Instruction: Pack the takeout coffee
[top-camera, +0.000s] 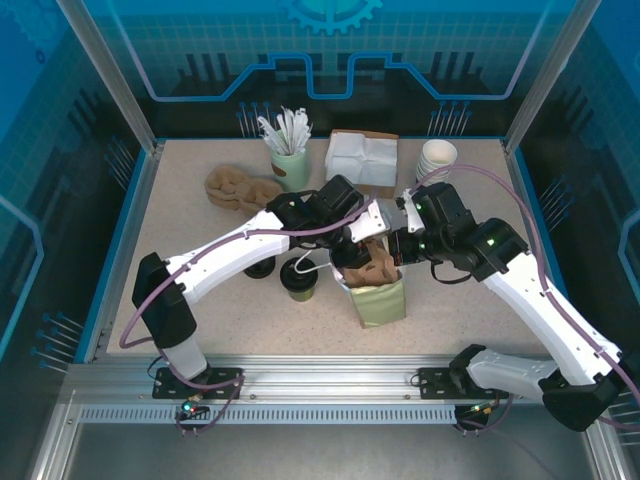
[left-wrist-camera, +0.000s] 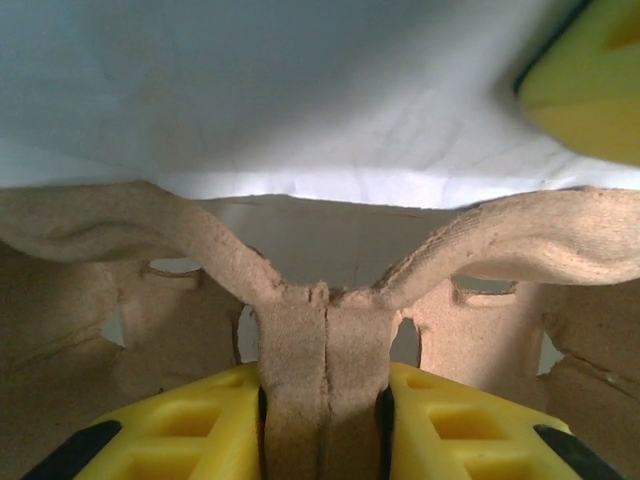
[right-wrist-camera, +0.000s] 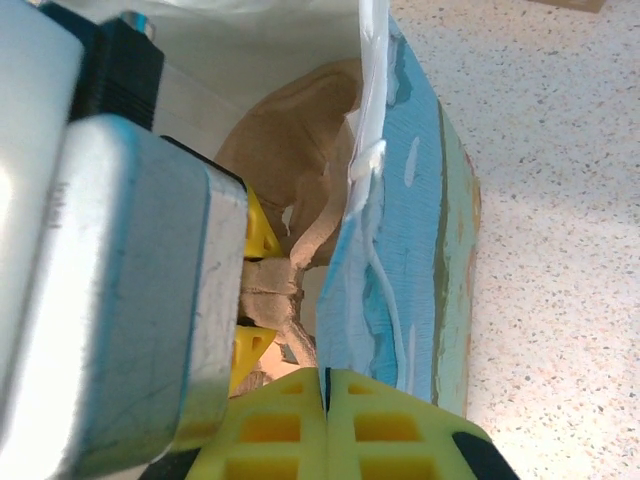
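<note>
Speckled tabletop (top-camera: 250, 335) lies open left of the takeout coffee (top-camera: 299, 281), which stands just beside the paper bag (top-camera: 385, 305). The left gripper (left-wrist-camera: 322, 392) clamps a pulp carrier (left-wrist-camera: 200, 240) half hidden inside the bag. The right gripper (right-wrist-camera: 325, 420) pinches the bag's rim.

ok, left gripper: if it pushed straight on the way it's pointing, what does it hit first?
The left gripper is clamped on the cup carrier's centre rib, so the carrier leads. Straight ahead of it is the bag's white inner wall; it looks close, though depth is unclear.
</note>
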